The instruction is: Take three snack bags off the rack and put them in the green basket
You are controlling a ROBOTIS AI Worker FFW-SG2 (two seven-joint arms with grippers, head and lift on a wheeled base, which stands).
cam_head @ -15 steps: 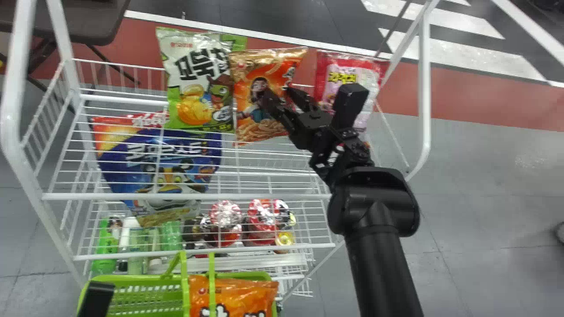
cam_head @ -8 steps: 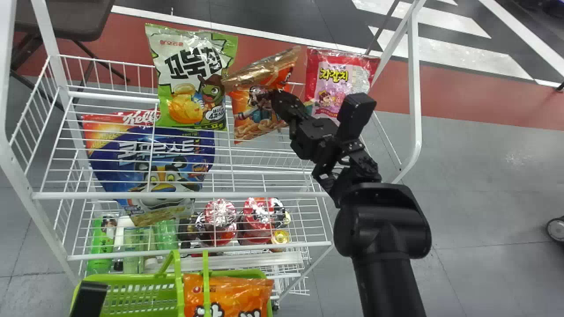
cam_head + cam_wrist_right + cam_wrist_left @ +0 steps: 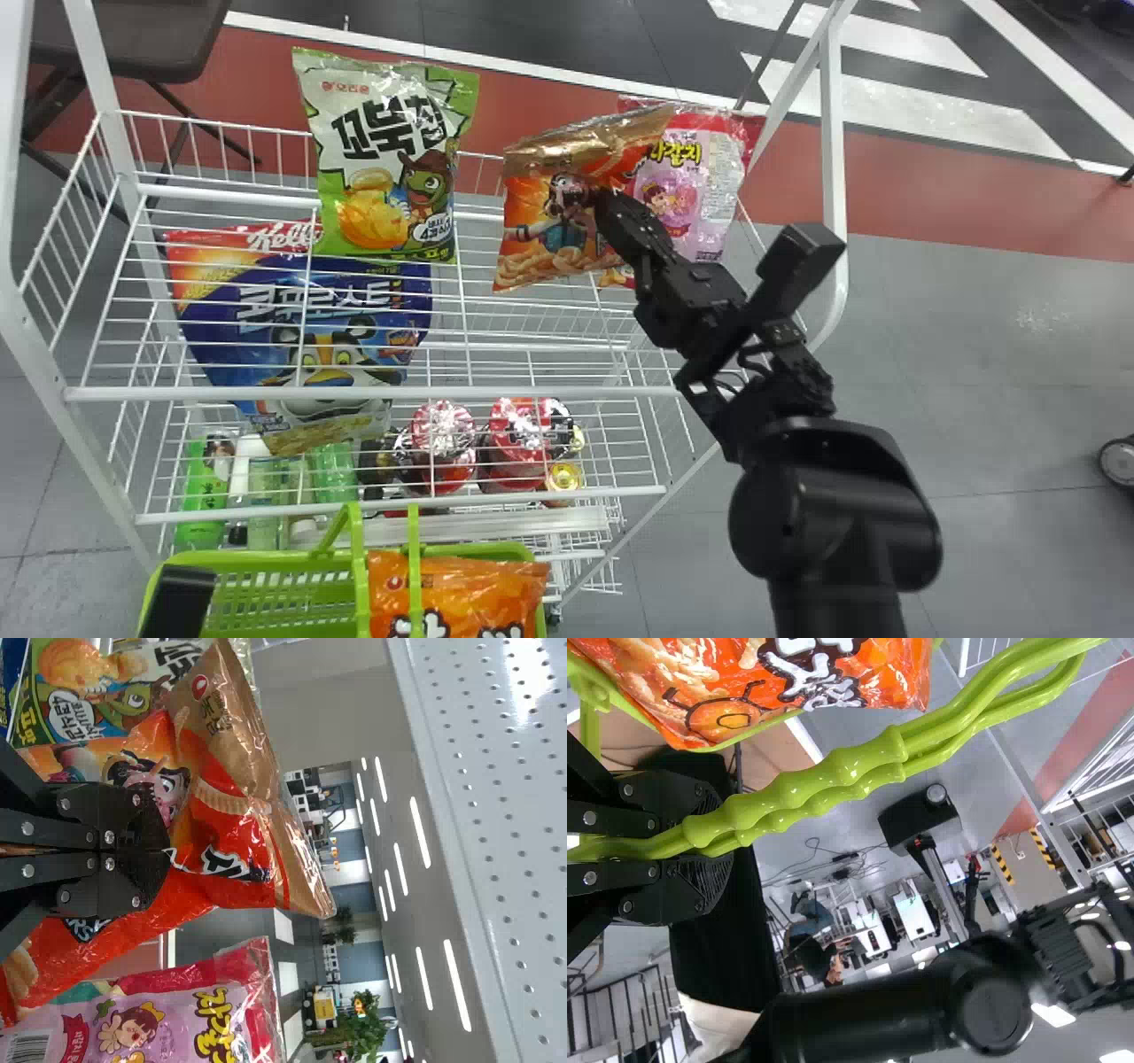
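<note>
The right claw (image 3: 604, 202) pinches an orange bag (image 3: 554, 244) up by the white rack (image 3: 372, 392). The orange bag hides part of a pink bag (image 3: 687, 190). A green and white bag (image 3: 381, 159) is on the rack, well to the left of the claw. A big blue bag (image 3: 332, 306) shows through the wires. Low down is the green basket (image 3: 283, 560), with another orange bag (image 3: 461, 589) in it. A black bit of the left arm (image 3: 179, 602) is at the basket's left end.
</note>
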